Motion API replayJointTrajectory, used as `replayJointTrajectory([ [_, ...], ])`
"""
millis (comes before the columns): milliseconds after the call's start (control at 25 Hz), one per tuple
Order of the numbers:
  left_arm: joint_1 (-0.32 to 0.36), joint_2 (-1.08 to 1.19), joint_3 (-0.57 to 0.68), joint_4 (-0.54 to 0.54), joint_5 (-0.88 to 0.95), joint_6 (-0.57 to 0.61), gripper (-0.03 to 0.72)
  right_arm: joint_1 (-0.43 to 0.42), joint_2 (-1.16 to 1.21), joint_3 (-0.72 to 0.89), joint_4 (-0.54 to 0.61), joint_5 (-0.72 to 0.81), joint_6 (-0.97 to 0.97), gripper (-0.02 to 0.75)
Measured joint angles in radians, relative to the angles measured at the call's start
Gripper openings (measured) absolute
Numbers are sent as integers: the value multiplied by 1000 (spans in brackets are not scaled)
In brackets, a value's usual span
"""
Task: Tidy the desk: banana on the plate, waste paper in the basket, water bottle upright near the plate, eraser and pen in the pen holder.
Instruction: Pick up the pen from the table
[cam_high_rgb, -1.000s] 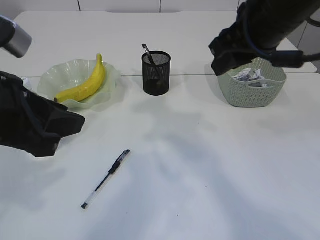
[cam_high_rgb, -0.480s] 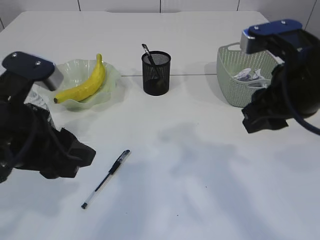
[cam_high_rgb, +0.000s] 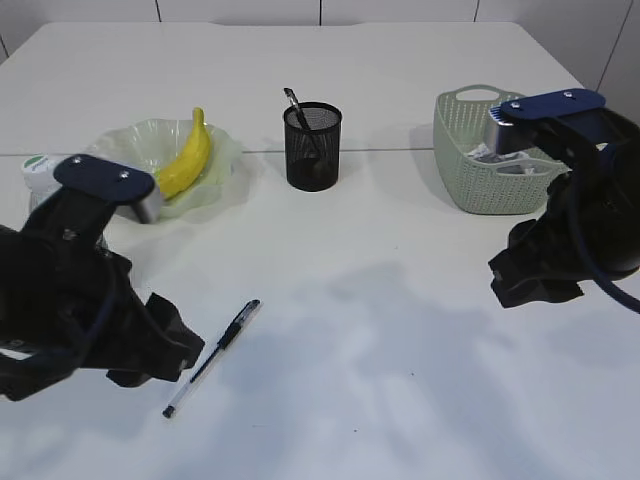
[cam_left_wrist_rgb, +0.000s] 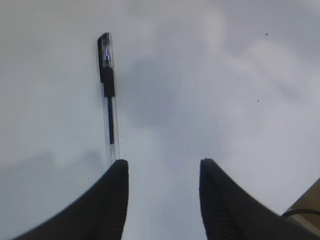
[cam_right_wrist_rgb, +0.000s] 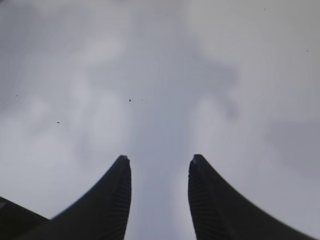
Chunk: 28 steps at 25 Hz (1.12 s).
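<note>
Left gripper hangs open and empty; the pen lies ahead, off its left fingertip. Best to shift left, straddle the barrel crosswise, then close.

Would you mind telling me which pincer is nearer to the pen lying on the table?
Left. The left pincer is open near the pen, but still well above it. The right pincer is far across the table, below the basket.

A yellow curved banana lay on the pale green ruffled plate. Right of the plate stood a black mesh pen holder; a clear black-capped pen lay flat below it.
</note>
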Motion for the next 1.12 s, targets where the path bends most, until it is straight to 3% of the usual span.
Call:
replayJointTrajectory([
  [480, 0, 215, -5, -4, -33, -78, 335, 0, -3, 0, 17, 0, 0, 292],
  [840, 1, 326, -109, 23, -15, -96, 335, 0, -3, 0, 19, 15, 0, 292],
  [1120, 51, 359, -122, 48, 7, -106, 335, 0, -3, 0, 19, 22, 0, 291],
])
